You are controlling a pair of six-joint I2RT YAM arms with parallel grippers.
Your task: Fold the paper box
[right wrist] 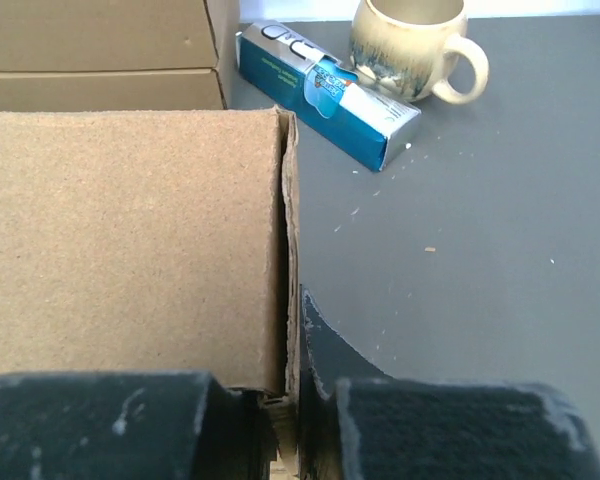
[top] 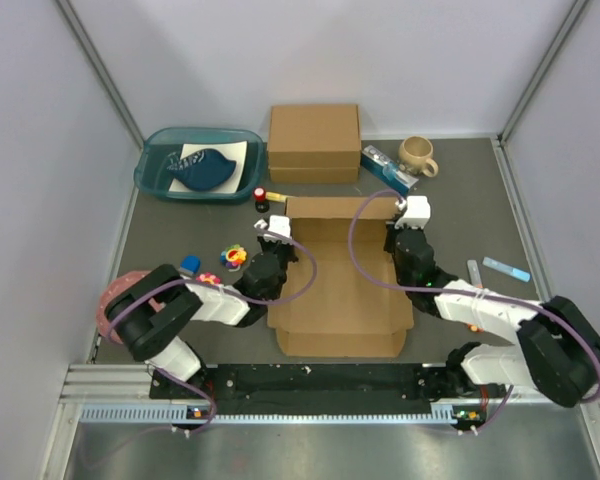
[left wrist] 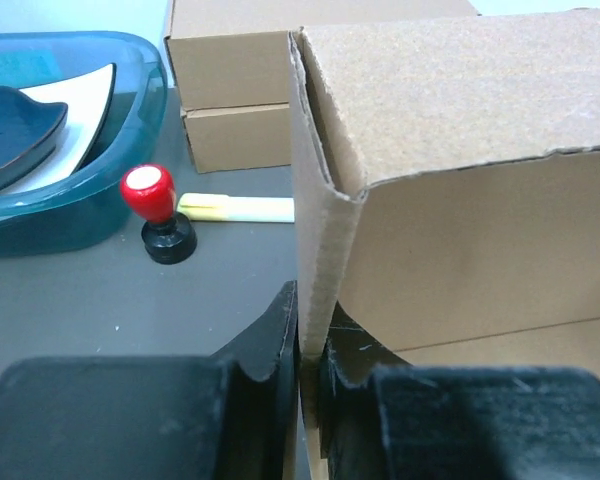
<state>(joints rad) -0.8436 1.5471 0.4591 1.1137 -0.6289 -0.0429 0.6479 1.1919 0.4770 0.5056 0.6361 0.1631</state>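
The paper box (top: 342, 290) lies in the middle of the table, a brown cardboard sheet with its far wall (top: 338, 208) and side flaps raised. My left gripper (top: 276, 232) is at its far-left corner. In the left wrist view this gripper (left wrist: 309, 325) is shut on the thin upright left side wall (left wrist: 325, 240), one finger on each face. My right gripper (top: 406, 214) is at the far-right corner. In the right wrist view it (right wrist: 288, 372) is shut on the upright right side wall (right wrist: 290, 230).
Behind the paper box are a ready-made cardboard box (top: 314, 142), a teal tray (top: 160, 178), a blue carton (top: 385, 168) and a mug (top: 417, 155). A red-topped stamp (top: 261, 197) and small colourful toys (top: 232, 257) lie on the left. A blue pen (top: 506, 268) lies on the right.
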